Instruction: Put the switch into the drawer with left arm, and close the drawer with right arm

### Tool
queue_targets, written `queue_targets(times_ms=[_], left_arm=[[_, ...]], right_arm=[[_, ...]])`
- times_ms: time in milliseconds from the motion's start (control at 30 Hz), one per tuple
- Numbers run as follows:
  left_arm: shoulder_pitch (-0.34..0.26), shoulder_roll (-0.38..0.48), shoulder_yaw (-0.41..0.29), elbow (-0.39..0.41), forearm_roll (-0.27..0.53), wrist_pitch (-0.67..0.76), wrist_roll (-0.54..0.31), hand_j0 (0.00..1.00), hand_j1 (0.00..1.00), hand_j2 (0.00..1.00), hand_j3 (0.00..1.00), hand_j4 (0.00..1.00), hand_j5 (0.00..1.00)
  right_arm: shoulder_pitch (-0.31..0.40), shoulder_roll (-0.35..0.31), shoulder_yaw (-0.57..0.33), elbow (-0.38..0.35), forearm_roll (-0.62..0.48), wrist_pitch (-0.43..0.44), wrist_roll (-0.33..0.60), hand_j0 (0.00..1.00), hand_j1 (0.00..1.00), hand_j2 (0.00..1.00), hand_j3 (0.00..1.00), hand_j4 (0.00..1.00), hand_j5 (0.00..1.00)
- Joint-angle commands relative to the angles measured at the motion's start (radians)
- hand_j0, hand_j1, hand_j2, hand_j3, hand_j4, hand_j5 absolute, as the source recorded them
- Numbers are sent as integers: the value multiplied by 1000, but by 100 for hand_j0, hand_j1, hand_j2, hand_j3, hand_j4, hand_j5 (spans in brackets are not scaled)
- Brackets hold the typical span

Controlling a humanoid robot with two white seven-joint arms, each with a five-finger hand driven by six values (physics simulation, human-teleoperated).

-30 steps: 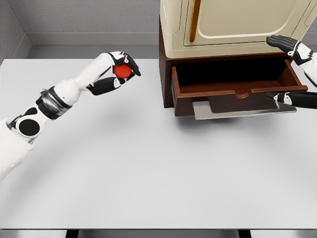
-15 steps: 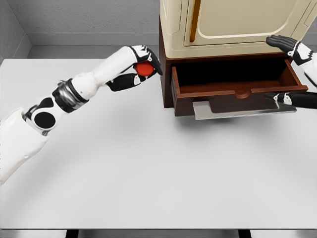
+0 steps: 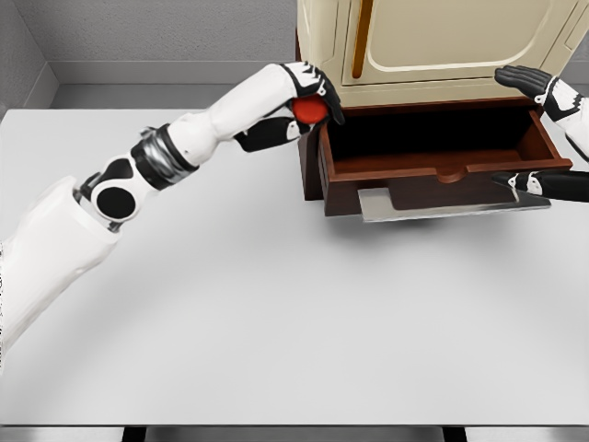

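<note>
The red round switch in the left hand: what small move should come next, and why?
Probably carry the red round switch a little further right, over the open brown wooden drawer. The left hand holds it at the drawer's left wall, not yet above the dark inside.

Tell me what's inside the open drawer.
The drawer shows only dark, bare interior; its front wall hides the floor nearest the camera. The red switch is in the left hand at the drawer's left corner, not inside.

A small round red switch (image 3: 310,110) is held off the counter, just at the upper left corner of the dark brown wooden drawer (image 3: 442,157), which is pulled open beneath a cream cabinet, its dark interior seen empty.
</note>
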State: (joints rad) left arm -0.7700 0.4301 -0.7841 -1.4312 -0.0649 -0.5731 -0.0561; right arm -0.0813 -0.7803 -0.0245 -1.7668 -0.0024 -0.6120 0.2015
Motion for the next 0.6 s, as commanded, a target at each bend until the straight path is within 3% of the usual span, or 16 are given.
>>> queue_targets(times_ms=[0,567], left_arm=[[-3,-21,-15,18,4,3,2,41,41,41,41,41,41],[-57,-143,-43,118,-10,30,-8,41,41,41,41,41,41]], right_arm=[[0,0,0,0,-7,1,-1,100,100,100,100,100,100],[0,-2,-5,0,-7,1,-1,100,100,100,100,100,100]])
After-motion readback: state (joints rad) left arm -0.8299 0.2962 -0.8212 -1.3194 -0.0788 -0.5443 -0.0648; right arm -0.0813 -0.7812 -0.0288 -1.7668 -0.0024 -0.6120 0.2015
